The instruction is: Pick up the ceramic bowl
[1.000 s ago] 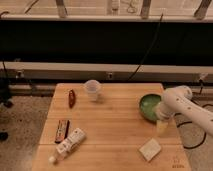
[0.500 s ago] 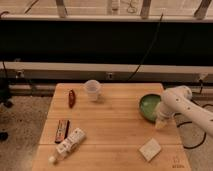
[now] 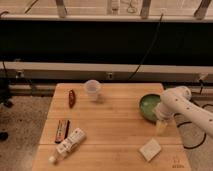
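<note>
The ceramic bowl (image 3: 148, 106), round, shallow and green, sits on the wooden table (image 3: 115, 125) near its right edge. My white arm (image 3: 182, 107) comes in from the right and bends down over the bowl's near right side. The gripper (image 3: 161, 126) hangs at the arm's end, just in front of and to the right of the bowl, close to the table top. The arm hides part of the bowl's right rim.
A clear plastic cup (image 3: 93, 90) stands at the back middle. A red-brown item (image 3: 72, 97) lies at the back left. A dark snack bar (image 3: 61, 130) and a white bottle (image 3: 70, 142) lie at the front left. A pale square packet (image 3: 150, 149) lies at the front right.
</note>
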`<action>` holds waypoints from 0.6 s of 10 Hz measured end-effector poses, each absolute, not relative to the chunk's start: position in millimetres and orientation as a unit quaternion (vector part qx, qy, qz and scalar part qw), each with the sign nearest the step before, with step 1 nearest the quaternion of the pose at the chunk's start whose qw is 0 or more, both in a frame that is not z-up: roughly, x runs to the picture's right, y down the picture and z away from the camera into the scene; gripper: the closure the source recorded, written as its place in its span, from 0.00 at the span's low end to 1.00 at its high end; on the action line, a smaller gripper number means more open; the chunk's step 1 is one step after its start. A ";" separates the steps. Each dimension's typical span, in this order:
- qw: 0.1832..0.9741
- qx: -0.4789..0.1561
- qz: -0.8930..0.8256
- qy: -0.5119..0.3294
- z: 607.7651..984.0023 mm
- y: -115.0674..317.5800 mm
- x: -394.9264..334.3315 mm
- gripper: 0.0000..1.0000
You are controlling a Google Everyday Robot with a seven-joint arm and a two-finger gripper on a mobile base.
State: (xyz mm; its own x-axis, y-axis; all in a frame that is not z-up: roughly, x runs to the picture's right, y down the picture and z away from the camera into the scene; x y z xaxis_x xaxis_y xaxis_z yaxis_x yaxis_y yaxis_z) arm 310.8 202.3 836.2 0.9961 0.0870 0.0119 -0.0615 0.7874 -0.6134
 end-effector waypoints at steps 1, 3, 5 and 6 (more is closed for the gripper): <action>0.945 -0.325 0.037 -0.023 835.6 201.8 312.3 0.40; 0.946 -0.321 0.037 -0.029 830.7 197.0 314.1 0.60; 0.947 -0.317 0.037 -0.033 826.3 192.5 315.9 0.84; 0.948 -0.314 0.037 -0.034 824.9 190.2 316.9 0.93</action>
